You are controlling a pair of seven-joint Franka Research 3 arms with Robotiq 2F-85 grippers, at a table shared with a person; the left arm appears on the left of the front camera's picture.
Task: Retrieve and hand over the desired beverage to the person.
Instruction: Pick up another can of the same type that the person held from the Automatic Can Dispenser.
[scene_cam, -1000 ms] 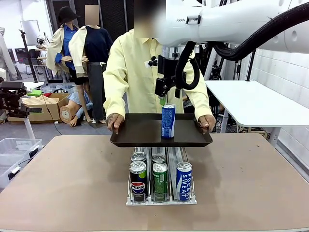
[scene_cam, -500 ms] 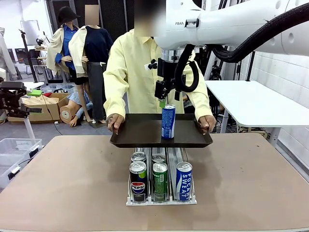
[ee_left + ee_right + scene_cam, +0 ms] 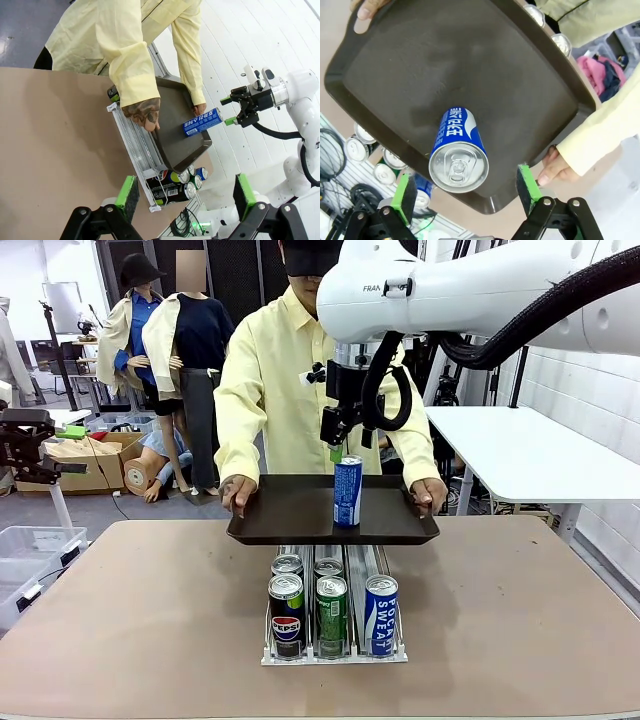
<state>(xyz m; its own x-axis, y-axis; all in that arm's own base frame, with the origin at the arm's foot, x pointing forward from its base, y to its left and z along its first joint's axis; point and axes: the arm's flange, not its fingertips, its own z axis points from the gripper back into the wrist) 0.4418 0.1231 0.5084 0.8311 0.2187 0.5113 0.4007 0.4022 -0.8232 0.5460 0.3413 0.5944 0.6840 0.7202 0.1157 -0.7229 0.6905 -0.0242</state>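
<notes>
Blue can (image 3: 347,491) upright on the dark tray (image 3: 280,518) that the person (image 3: 270,380) holds.
The person grips the tray at both ends, over the far edge of the table (image 3: 130,620); the can stands near its middle. The right gripper (image 3: 348,447) hangs just above the can's top, fingers spread, pinching nothing. The left gripper (image 3: 186,192) is spread too, high over the table. A rack (image 3: 333,652) of cans sits below the tray's near edge.
</notes>
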